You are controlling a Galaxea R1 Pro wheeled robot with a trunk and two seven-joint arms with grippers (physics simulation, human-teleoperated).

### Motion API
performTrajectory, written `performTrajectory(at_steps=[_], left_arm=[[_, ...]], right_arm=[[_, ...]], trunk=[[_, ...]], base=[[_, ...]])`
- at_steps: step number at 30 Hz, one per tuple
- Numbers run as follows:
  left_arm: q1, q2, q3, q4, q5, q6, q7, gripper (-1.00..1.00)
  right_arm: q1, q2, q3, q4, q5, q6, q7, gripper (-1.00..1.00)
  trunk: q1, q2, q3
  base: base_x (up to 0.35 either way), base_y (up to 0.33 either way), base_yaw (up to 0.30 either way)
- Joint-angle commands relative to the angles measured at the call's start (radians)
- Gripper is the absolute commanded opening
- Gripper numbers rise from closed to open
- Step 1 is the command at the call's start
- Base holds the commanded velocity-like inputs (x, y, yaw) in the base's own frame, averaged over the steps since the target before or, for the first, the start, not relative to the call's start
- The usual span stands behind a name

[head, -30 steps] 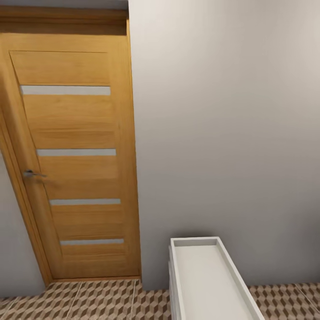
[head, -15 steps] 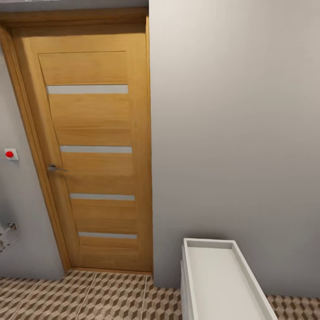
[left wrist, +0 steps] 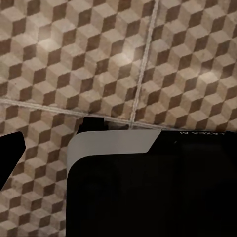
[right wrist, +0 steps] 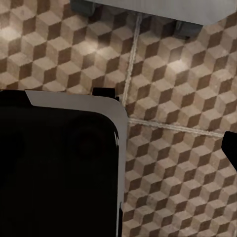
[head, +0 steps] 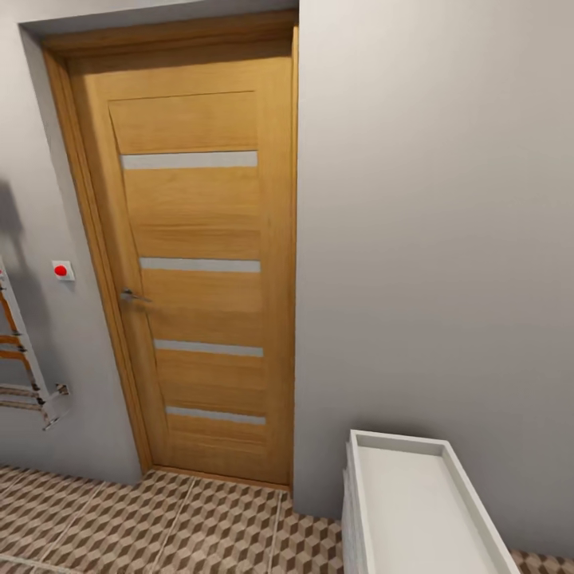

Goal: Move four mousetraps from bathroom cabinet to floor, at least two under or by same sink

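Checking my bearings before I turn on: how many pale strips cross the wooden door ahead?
4, stacked down the wooden door: one near the top, one just above the handle, one below the handle, and the lowest near the bathroom floor. None looks hidden.

Head view: door [head: 195, 263] set in wall [head: 430, 239], shut, handle [head: 131, 296] on its left edge. Switch [head: 62, 270] on wall left of door; rack [head: 24, 359] on wall below and left of switch. Tray-top unit [head: 414, 502] stands against wall, right of door. Floor [head: 159, 526] runs before door and unit.

Left wrist view: floor [left wrist: 123, 59] lies below the arm's body. Right wrist view: floor [right wrist: 173, 148] below, with two feet [right wrist: 81, 7] of some object resting on it.
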Motion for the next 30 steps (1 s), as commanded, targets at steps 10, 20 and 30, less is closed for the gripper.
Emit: performTrajectory(at_steps=[10, 20, 30], left_arm=[[-0.001, 0.000, -0.006, 0.000, 0.010, 0.003, -0.003, 1.00], [-0.001, 0.000, -0.007, 0.000, 0.010, 0.003, -0.003, 1.00], [-0.001, 0.000, -0.007, 0.000, 0.010, 0.003, -0.003, 1.00]], right_arm=[[-0.001, -0.001, -0.010, 0.003, 0.008, -0.007, 0.002, 1.00], [-0.001, -0.001, -0.010, 0.003, 0.005, -0.008, 0.002, 1.00], [-0.001, -0.001, -0.010, 0.003, 0.004, -0.008, 0.002, 1.00]], trunk=[[0.000, -0.001, -0.002], [0.000, -0.001, -0.002], [0.000, -0.001, -0.002]], base=[[0.000, 0.000, 0.070], [0.000, 0.000, 0.228], [0.000, 0.000, 0.270]])
